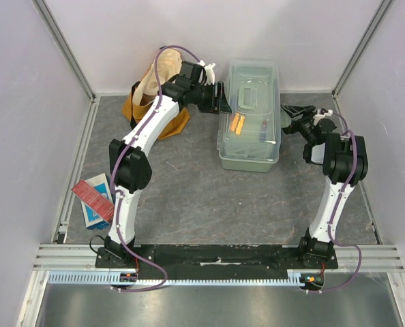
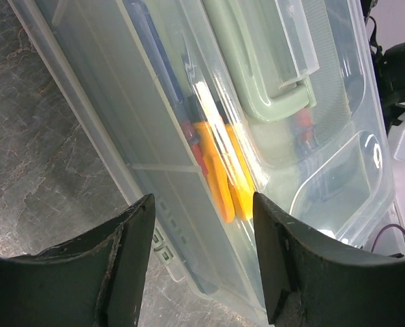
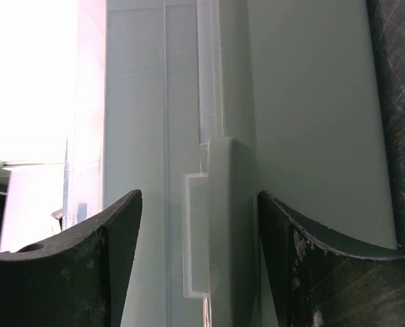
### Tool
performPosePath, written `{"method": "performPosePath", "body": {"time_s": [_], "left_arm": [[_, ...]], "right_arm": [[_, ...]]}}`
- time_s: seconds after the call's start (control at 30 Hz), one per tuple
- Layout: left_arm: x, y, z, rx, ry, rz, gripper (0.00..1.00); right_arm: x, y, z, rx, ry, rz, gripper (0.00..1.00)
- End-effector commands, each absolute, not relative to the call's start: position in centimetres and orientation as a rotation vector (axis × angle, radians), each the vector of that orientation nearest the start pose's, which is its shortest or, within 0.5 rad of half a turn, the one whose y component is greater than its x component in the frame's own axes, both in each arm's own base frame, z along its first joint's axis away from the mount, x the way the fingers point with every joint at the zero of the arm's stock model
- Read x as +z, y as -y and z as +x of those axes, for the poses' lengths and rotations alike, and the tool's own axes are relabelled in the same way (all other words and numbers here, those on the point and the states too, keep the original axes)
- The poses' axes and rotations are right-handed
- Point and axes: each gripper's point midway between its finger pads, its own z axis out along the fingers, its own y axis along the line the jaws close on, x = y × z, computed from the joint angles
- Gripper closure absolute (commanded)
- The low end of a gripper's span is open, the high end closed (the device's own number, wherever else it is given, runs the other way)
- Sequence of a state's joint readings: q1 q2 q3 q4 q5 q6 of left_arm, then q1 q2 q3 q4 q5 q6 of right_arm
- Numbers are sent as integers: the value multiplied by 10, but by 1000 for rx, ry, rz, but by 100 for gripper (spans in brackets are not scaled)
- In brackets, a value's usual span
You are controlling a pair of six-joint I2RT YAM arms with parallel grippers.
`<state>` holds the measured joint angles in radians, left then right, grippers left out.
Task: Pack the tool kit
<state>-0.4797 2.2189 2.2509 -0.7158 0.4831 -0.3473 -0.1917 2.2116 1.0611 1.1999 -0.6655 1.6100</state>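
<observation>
The pale grey-green toolbox (image 1: 251, 116) stands closed at the back of the table, its clear lid down. Orange and yellow handled tools (image 1: 236, 124) show through the lid, also in the left wrist view (image 2: 219, 170). My left gripper (image 1: 222, 99) is open at the box's left side, its fingers (image 2: 124, 259) apart over the left edge. My right gripper (image 1: 294, 121) is open at the box's right side. In the right wrist view its fingers (image 3: 100, 266) straddle a grey-green latch (image 3: 219, 218) on the box wall. The box handle (image 2: 257, 75) lies flat on the lid.
A mustard-yellow bag (image 1: 153, 95) with a cream thing in it sits at the back left, behind my left arm. A red-blue booklet (image 1: 95, 197) lies at the left edge. Metal rails border the table, and white walls close it in.
</observation>
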Motion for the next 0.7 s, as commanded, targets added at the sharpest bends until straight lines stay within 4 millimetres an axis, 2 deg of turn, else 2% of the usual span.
{"method": "performPosePath", "body": {"time_s": [0.0,0.13,0.33,0.5,0.67], "left_arm": [[199,350,458,-958,-2358,490,36],[192,354,459,-980,-2369,492,37],[185,356,460,-990,-2383,490,37],[180,356,459,-994,-2393,494,37],[180,354,458,-982,-2394,501,37]], "right_arm": [[220,-81,520,1581,-1524,524,27],[208,-92,520,1517,-1643,534,29],[206,-101,518,1390,-1777,511,28],[205,-111,514,1437,-1805,501,28],[195,-121,508,1465,-1844,530,31]]}}
